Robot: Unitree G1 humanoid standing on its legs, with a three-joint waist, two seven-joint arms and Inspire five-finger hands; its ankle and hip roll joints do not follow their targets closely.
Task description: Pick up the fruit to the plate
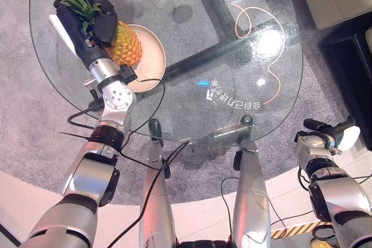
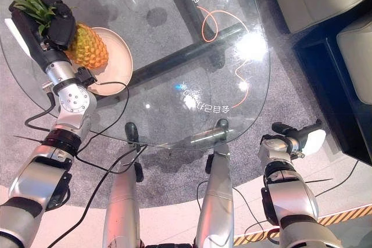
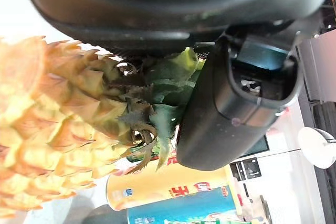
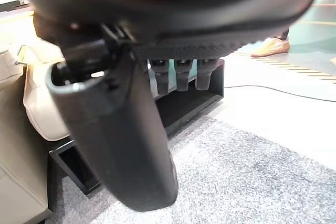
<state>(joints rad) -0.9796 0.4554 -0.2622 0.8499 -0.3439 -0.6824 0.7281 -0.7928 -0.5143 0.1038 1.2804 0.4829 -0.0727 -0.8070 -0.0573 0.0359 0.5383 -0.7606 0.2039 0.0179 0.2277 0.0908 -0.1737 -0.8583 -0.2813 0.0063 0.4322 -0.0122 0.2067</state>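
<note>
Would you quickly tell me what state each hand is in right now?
Left hand: shut on the pineapple, over the plate.
Right hand: open, holding nothing, beside the table.

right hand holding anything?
No. The right hand hangs off the glass table's edge above the carpet, grasping nothing, while the left hand grips the pineapple over the plate.

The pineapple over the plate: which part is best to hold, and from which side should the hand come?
Probably the top of the pineapple, where the body meets the leafy crown. The left hand already curls round it there from the robot's left; the body points toward the plate.
</note>
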